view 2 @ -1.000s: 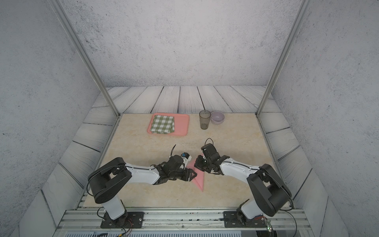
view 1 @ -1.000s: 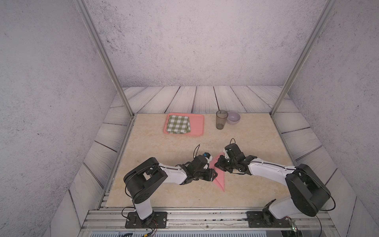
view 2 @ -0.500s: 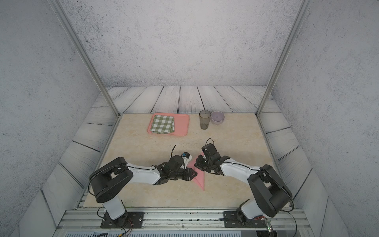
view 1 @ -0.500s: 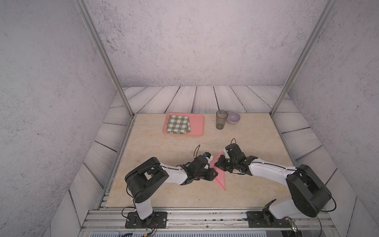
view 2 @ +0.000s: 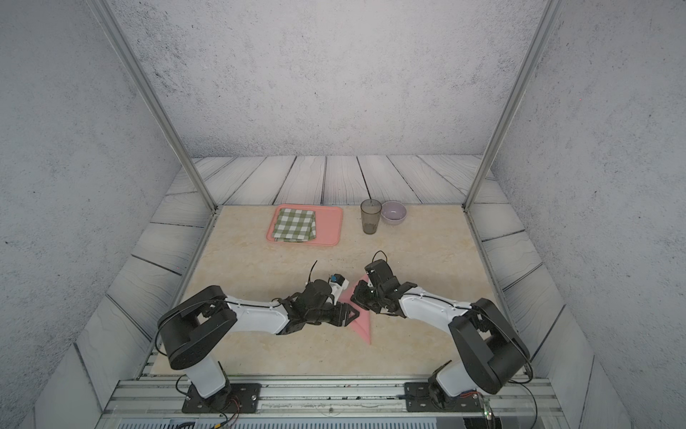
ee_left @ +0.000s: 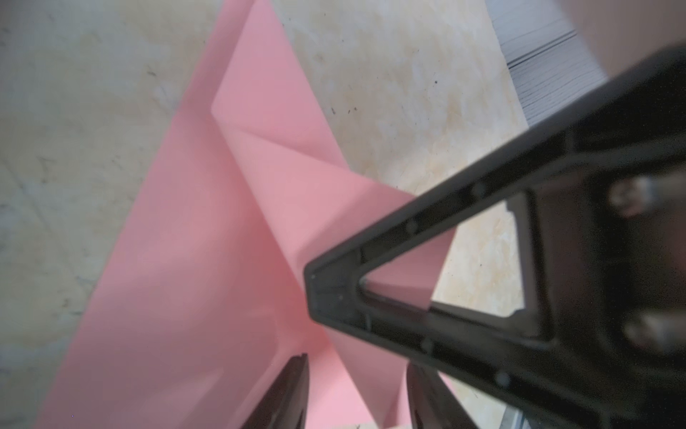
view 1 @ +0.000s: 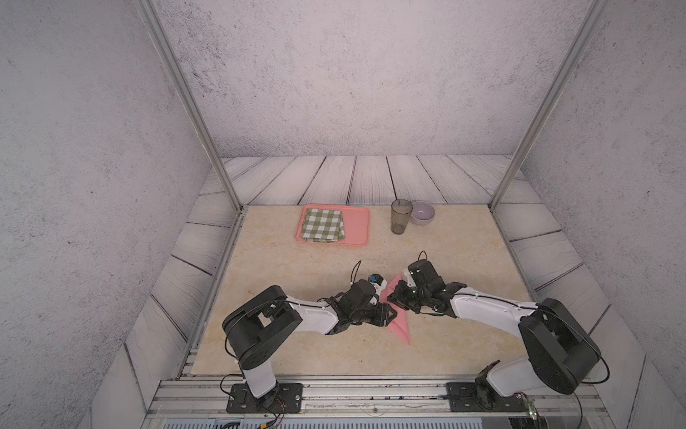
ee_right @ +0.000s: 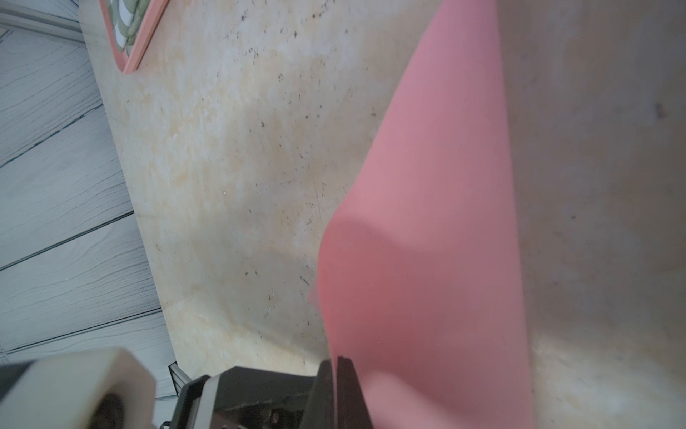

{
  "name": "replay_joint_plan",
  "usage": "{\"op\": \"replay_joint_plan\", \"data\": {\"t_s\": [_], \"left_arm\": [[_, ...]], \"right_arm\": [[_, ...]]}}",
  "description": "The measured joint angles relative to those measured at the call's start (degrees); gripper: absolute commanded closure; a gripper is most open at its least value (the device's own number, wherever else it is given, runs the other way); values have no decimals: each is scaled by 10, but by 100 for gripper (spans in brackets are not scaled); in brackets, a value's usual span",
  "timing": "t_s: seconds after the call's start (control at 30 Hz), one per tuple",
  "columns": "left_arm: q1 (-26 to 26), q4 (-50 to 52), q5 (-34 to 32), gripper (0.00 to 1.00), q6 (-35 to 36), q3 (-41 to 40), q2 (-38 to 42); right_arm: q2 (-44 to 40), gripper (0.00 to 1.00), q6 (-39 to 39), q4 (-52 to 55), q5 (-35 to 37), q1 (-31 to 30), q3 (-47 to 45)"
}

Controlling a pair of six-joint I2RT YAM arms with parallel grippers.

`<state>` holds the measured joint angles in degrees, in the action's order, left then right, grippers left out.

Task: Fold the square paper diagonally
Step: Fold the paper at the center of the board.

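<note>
Tabletop (view 1: 297,267), beige, perhaps stone, pink paper (view 1: 400,327), grey walls (view 1: 352,74)

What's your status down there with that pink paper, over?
Left gripper open over the square paper. Right gripper shut on its raised flap. Fold not yet flat. Tray, cup, bowl stand well clear.

Both top views: mounted high over the desk's (view 1: 282,345) near edge, tilted down toward the far wall. Wide, nearly identical, sharing the whole desk and both arms.
Left wrist: very close, looks past left gripper (ee_left: 354,375) onto the square paper (ee_left: 167,260).
Right wrist: close and low, looks past right gripper (ee_right: 339,366) toward far-edge tray (ee_right: 130,67).
</note>
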<state>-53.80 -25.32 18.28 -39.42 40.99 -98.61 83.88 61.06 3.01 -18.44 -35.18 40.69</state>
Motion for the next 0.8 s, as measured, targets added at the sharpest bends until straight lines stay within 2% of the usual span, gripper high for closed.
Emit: {"op": "replay_joint_plan", "data": {"t_s": [0.17, 0.27, 0.8], "left_arm": [[0, 14, -1, 41, 9, -1, 30], [0, 24, 0, 41, 13, -1, 41], [-8, 28, -1, 48, 14, 2, -17]], "right_arm": [[0, 100, 0, 3, 2, 0, 0], [0, 100, 0, 12, 8, 0, 0], [0, 100, 1, 18, 10, 0, 9]]}}
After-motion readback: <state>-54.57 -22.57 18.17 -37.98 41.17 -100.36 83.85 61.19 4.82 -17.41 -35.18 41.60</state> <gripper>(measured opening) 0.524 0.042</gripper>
